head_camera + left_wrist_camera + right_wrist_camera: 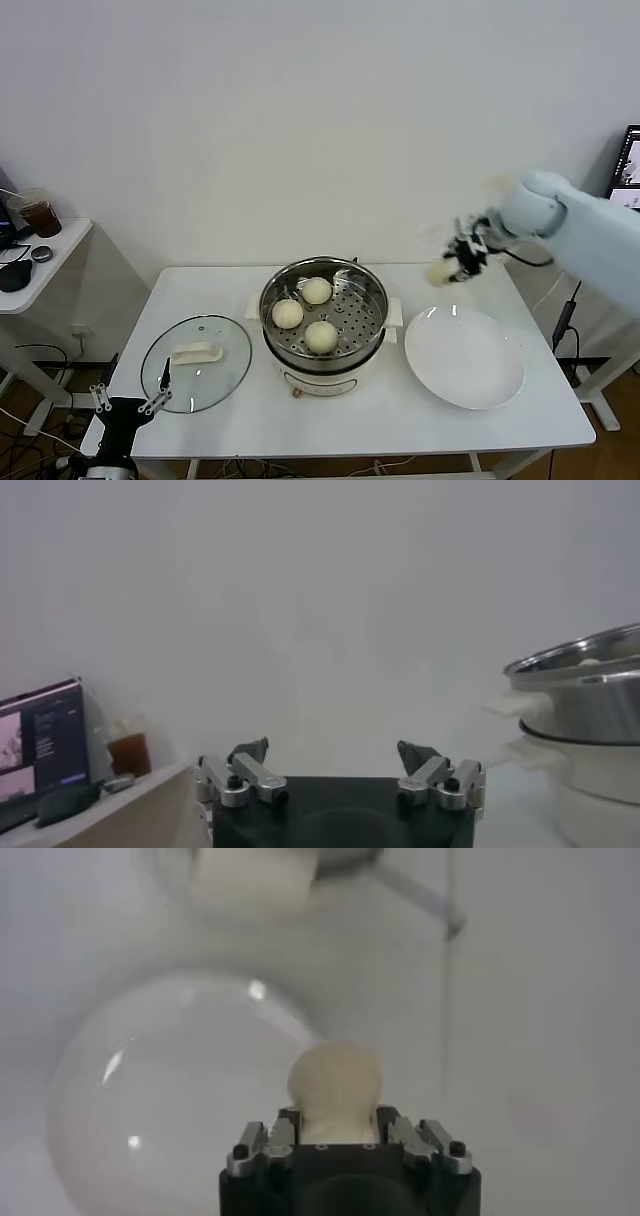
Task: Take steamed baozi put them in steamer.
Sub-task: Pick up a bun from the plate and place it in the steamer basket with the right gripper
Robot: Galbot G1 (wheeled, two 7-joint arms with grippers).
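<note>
Three pale steamed baozi (316, 290) lie on the perforated tray inside the shiny steamer (369, 283) at the table's middle. A further baozi (334, 1082) is squeezed between the jaws of my right gripper (455, 262), which is shut on it and hangs in the air behind the white plate (464, 356), to the right of the steamer. In the right wrist view that plate (170, 1088) lies left of the held bun. My left gripper (128, 405) stays raised at the table's front left corner, open and holding nothing; its fingers (252, 752) stand wide apart.
A round glass lid (200, 372) with a white handle lies flat left of the steamer. A side shelf (40, 262) at far left carries a cup of dark drink (38, 212). The steamer's rim (585, 660) shows in the left wrist view. A monitor (628, 165) stands at far right.
</note>
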